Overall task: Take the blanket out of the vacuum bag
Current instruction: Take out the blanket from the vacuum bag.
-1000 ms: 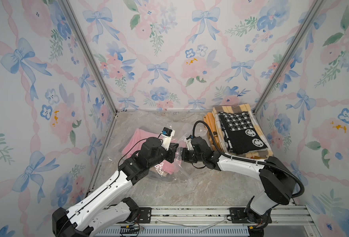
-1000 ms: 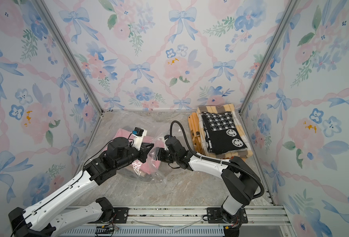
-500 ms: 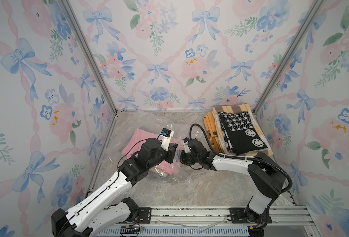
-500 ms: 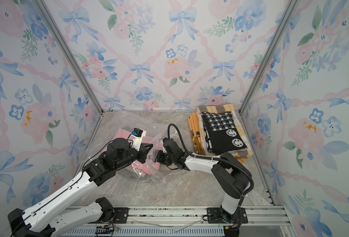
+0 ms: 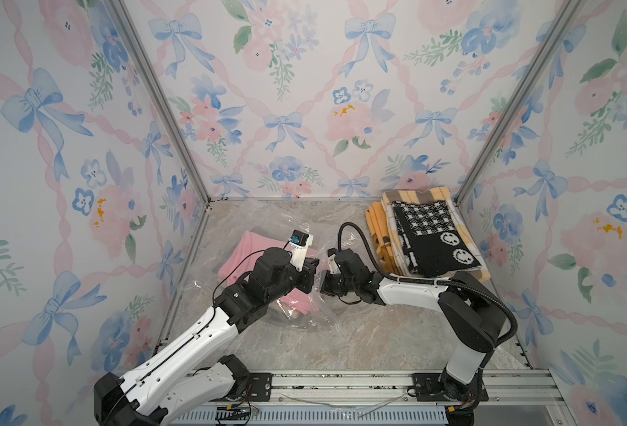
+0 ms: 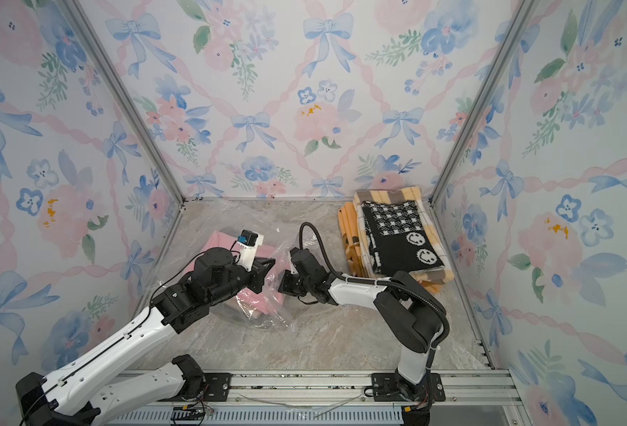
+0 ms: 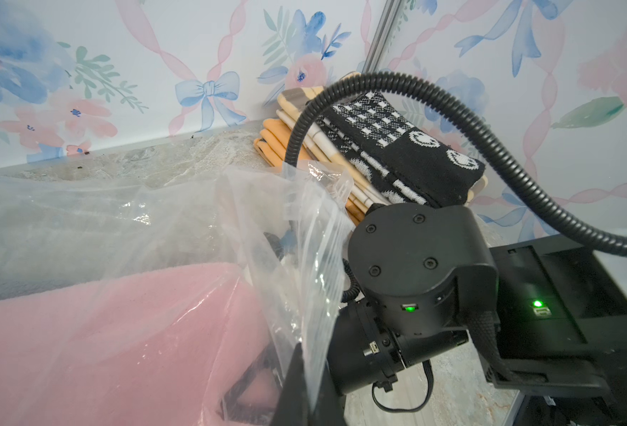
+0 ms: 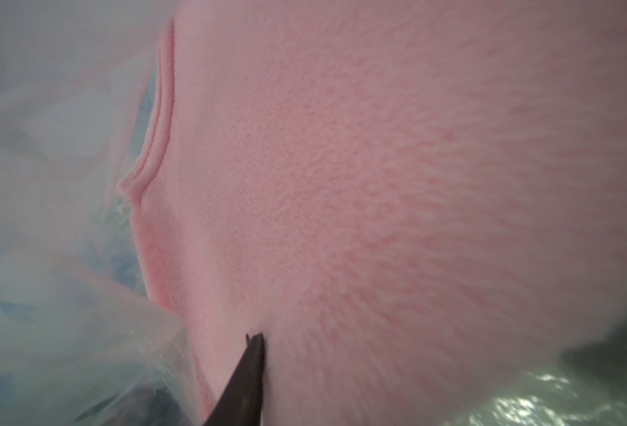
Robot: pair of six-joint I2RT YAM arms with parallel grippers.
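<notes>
The vacuum bag [image 5: 264, 219] was seen lying crumpled on the left half of the marble tabletop [image 5: 363, 332], reaching towards the far wall. The pink blanket [image 5: 243, 247] was folded inside it and visible through the clear film in both top views. The blanket's near end was found at the bag's mouth, which faced right, towards the middle of the table.

The left gripper [image 5: 315, 266] was held at that mouth, well above the blanket. Its jaws were shut on the film of the vacuum bag [image 7: 293, 206], and in the left wrist view the plastic was seen running down between its dark fingers [image 7: 293, 383].

The right gripper [image 5: 319, 289] was placed directly opposite, well below the left one, and was pushed into the bag's opening. In the right wrist view a single dark finger [image 8: 247, 376] was seen pressed into the pink blanket [image 8: 378, 184]. The other finger was hidden, so it could not be told whether the jaws had closed on the fleece.

At the far right, close beside the bag, a black-and-white smiley blanket [image 5: 433, 239] was stacked on a folded yellow checked blanket [image 5: 378, 228].
</notes>
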